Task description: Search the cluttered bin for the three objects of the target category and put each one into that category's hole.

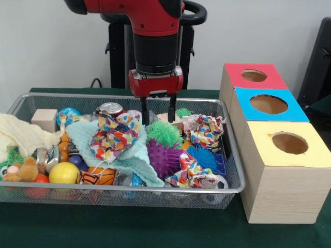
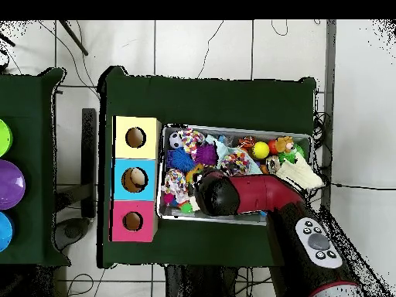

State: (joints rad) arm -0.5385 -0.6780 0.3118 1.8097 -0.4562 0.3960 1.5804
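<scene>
- The pale green cloth (image 1: 83,135) lies just left of the green spiky ball (image 1: 164,133), with its edge close to that ball's side; a finger coming down there could snag the cloth and drag it up with the catch
- The crumpled paper ball (image 1: 111,135) sits on that cloth, further left of the green spiky ball; it would likely roll and shift the pile if the cloth is pulled
- The gripper (image 1: 158,114) hangs just above and slightly behind the green spiky ball, jaws apart and holding nothing; the ball lies below the gap, a little nearer the camera, so a straight drop may pinch only its back edge and let it squirt away
- The task names no category; I judge the three spiky balls to be the goal, and that is a guess
- The purple spiky ball (image 1: 163,157) touches the green spiky ball from the front, so soft spikes may catch and lift both
- The blue spiky ball (image 1: 201,156) lies right of and in front of the green spiky ball, untouched
- The red box (image 1: 232,82), blue box (image 1: 243,98) and yellow box (image 1: 258,147) stand well right of the green spiky ball, outside the bin (image 1: 124,96); the wrong hole is a risk
</scene>
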